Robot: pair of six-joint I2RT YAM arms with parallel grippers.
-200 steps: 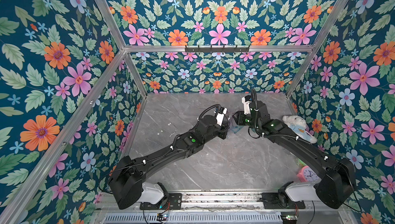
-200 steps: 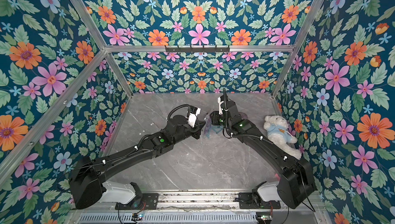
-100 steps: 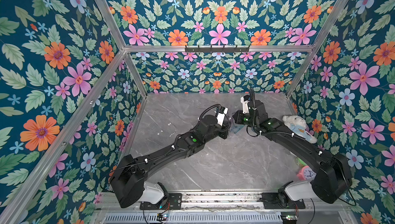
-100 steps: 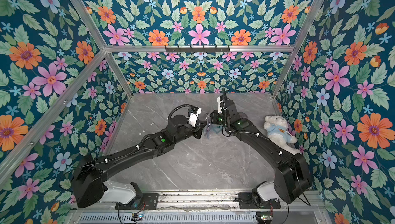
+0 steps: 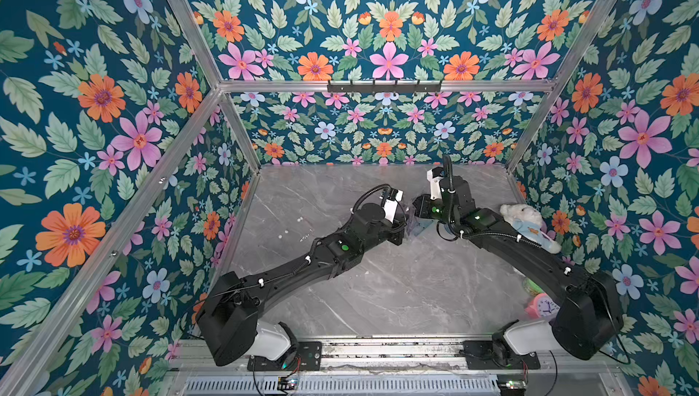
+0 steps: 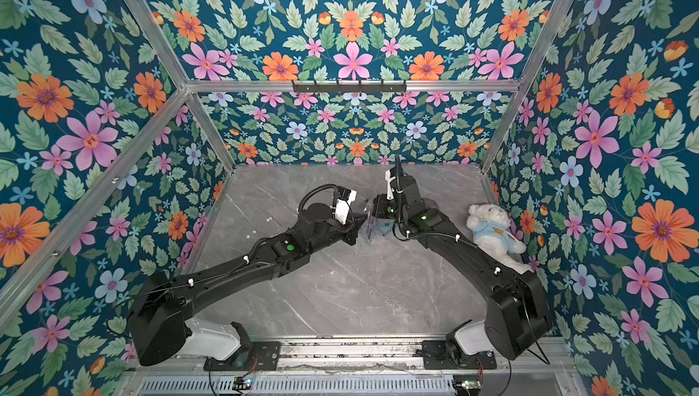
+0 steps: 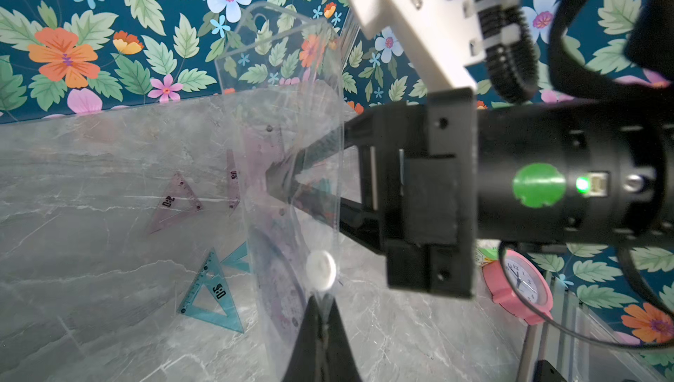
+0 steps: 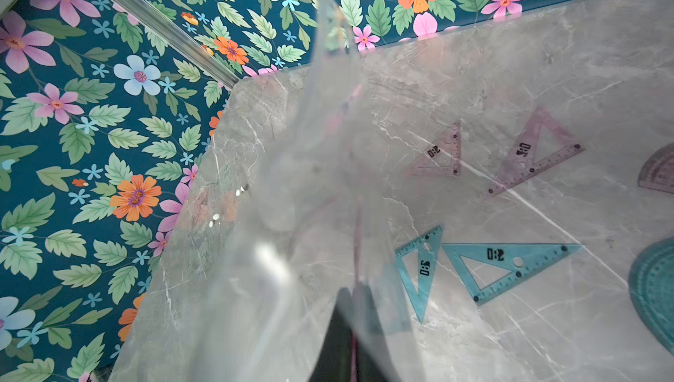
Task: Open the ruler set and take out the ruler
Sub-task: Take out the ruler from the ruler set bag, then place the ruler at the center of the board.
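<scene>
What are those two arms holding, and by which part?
The clear plastic ruler pouch. The left gripper pinches its edge beside the white snap button; the right gripper appears to pinch the pink ruler in it, midway along.

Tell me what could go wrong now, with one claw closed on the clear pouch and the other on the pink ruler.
1. The left claw pinches only the thin edge of the clear plastic ruler pouch beside its white snap button; a pull may slip it free.
2. The right claw is shut on the pink ruler; it may stretch or tear the pouch instead of drawing the ruler out.
</scene>
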